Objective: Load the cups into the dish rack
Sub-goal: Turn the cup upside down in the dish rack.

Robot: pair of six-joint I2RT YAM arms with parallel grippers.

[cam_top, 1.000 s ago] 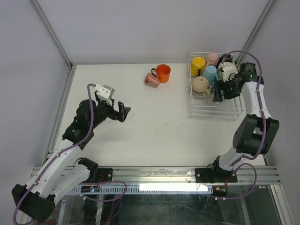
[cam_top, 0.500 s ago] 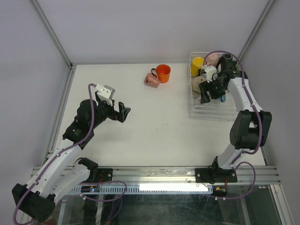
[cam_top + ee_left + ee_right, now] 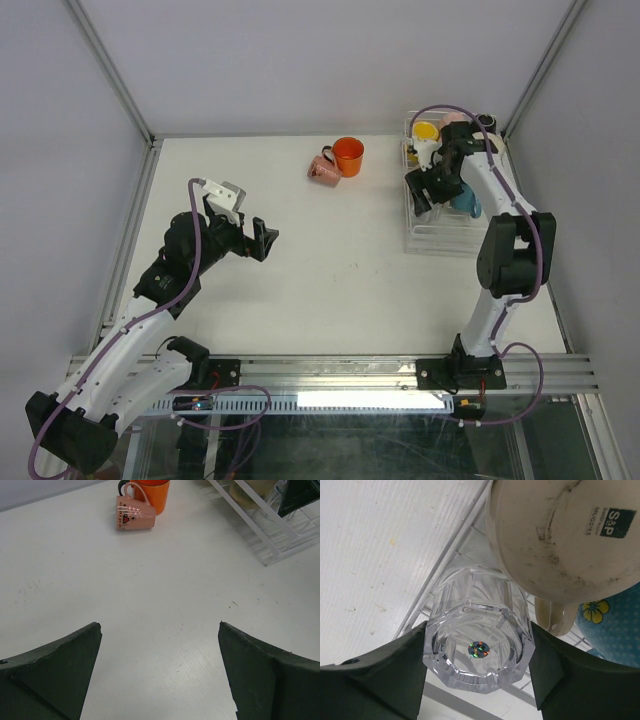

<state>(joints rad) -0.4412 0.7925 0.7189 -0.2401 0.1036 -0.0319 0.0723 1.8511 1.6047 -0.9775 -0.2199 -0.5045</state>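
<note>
My right gripper (image 3: pixel 422 192) (image 3: pixel 479 630) is shut on the clear glass tumbler (image 3: pixel 479 652), held base toward the camera over the left side of the dish rack (image 3: pixel 452 241). A beige mug (image 3: pixel 565 535) and a blue flowered mug (image 3: pixel 615 625) sit right beside the tumbler in the rack. Yellow (image 3: pixel 425 131), pink (image 3: pixel 455 120) and black (image 3: pixel 485 122) mugs stand at the rack's far end. An orange mug (image 3: pixel 348 155) stands upright and a pink mug (image 3: pixel 322 167) lies on its side at the table's far middle. My left gripper (image 3: pixel 255 232) (image 3: pixel 160 625) is open and empty above the table, well short of both.
The rack's white wire edge (image 3: pixel 265 530) shows at the top right of the left wrist view. Metal frame posts and grey walls close in the table at the left, back and right. The right arm arches over the rack.
My right gripper has swung from the rack's right side to its left side, carrying the tumbler. The left arm has not moved.
</note>
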